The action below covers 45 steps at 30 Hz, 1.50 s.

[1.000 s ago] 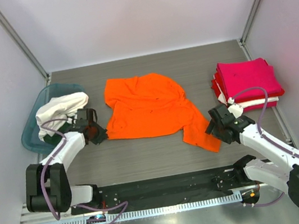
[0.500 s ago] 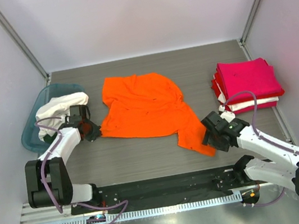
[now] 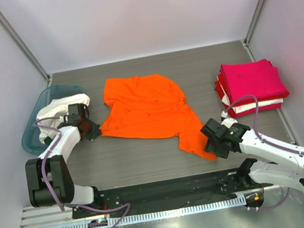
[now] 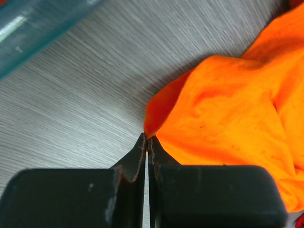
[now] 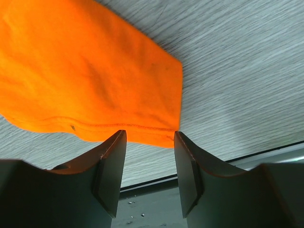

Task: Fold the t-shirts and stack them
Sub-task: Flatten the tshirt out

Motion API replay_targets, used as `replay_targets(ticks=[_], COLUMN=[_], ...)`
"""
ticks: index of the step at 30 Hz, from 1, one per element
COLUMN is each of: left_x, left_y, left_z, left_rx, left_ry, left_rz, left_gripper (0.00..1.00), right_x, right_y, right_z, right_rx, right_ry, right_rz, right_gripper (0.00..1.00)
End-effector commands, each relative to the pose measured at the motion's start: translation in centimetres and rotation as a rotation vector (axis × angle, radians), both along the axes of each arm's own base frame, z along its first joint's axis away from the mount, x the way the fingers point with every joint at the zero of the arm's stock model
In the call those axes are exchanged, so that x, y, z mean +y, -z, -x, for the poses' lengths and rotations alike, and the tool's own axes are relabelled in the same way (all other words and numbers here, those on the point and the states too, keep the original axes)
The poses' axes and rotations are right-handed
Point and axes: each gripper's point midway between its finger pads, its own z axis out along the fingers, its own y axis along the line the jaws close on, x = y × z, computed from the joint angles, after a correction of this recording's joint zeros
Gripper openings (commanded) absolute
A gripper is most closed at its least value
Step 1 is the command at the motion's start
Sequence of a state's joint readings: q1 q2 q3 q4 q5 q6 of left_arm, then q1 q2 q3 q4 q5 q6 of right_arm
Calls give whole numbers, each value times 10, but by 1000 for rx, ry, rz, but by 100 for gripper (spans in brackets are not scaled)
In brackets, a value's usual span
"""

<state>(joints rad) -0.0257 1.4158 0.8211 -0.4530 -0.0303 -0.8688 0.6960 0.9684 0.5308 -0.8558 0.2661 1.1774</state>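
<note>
A bright orange t-shirt [image 3: 146,112] lies crumpled in the middle of the table. My left gripper [image 3: 93,130] is shut on its left corner, and the left wrist view shows the orange cloth [image 4: 223,104] pinched at the tips of the left gripper [image 4: 147,138]. At the shirt's lower right corner my right gripper [image 3: 211,142] stands open. In the right wrist view the orange hem [image 5: 137,128] runs across just past the tips of the right gripper [image 5: 149,135], not gripped. A folded stack of magenta-red t-shirts [image 3: 251,80] with a white one [image 3: 250,106] in it sits at the right.
A teal tub [image 3: 30,133] at the far left holds a white t-shirt [image 3: 59,110], close behind my left gripper. The table's dark front rail [image 3: 164,192] runs just below the right gripper. Grey walls close in both sides.
The left gripper has dragged the orange shirt's corner leftward toward the tub. The right gripper has moved left to the shirt's lower corner, and its jaws have narrowed.
</note>
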Motion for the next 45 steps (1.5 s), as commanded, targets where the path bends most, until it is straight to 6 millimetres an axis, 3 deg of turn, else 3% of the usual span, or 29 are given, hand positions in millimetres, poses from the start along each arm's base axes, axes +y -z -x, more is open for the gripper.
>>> replay_targets(ticks=[1, 11, 30, 38, 45], left_x=[13, 12, 13, 13, 10], left_y=[-10, -12, -13, -13, -16], left_z=[-18, -23, -20, -17, -16], left_rx=[-53, -70, -70, -69, -74], left_ry=[-58, -56, -50, -47, -42], left_rz=[29, 57, 52, 48, 59], left_gripper=[0, 0, 0, 0, 0], right_x=[0, 7, 34, 42, 53], right_y=[2, 18, 27, 13, -28], right_z=[0, 11, 26, 15, -25], right_rx=[-9, 42, 71, 12, -156], right_ry=[39, 27, -29, -35, -57], right_rz=[-7, -37, -89, -113, -96], right_gripper=[50, 47, 42, 6, 1])
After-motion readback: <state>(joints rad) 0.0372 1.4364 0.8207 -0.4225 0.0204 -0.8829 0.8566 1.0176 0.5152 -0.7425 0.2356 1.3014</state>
